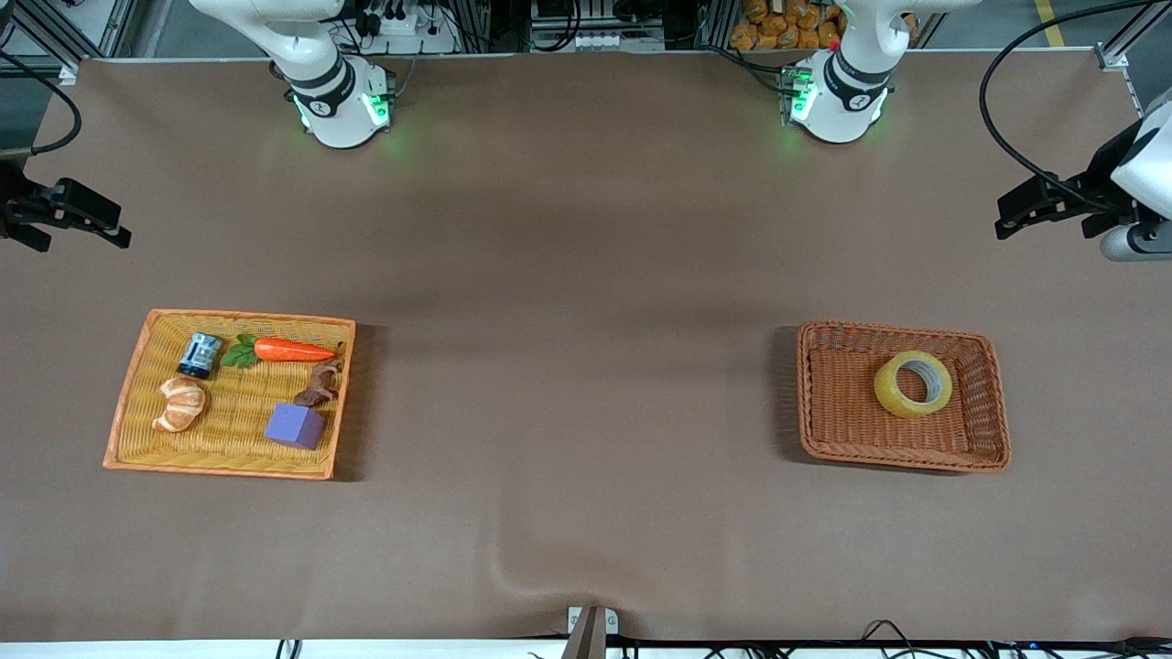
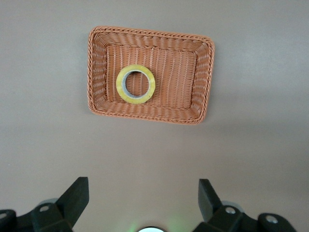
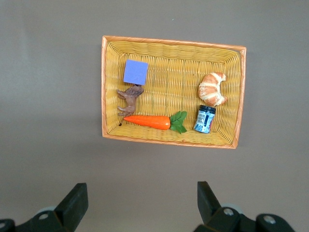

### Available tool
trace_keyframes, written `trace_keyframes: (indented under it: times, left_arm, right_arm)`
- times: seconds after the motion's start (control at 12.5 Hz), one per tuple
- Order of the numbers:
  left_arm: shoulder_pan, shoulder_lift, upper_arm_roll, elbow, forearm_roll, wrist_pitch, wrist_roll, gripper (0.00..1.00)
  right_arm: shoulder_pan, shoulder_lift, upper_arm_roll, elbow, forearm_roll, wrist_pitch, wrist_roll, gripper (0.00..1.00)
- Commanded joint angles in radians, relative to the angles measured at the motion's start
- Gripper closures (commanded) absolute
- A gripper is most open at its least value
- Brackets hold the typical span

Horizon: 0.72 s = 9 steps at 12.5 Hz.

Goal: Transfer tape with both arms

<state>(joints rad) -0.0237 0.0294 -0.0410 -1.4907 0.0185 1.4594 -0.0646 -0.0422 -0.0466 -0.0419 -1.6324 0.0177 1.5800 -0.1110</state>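
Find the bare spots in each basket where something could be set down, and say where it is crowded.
Brown basket: bare weave all around the tape, widest toward the right arm's end. Yellow basket: crowded by can, carrot, croissant, brown animal figure and purple block; bare in the middle.

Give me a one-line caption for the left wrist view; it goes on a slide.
Open left tool hovers over bare table, with the tape lying flat in the brown basket.
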Motion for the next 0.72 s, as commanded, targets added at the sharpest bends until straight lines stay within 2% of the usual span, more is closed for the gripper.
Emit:
trace_keyframes:
  times: [0.0, 0.64]
  left_arm:
    - [-0.002, 0.001, 0.001, 0.015, 0.009, -0.019, 0.019, 0.00]
    - [-0.004, 0.000, 0.000, 0.015, 0.008, -0.031, 0.006, 0.00]
  right_arm:
    - [-0.021, -0.004, 0.013, 0.006, -0.008, -0.009, -0.015, 0.00]
    - [-0.021, -0.004, 0.013, 0.006, -0.008, -0.011, -0.015, 0.00]
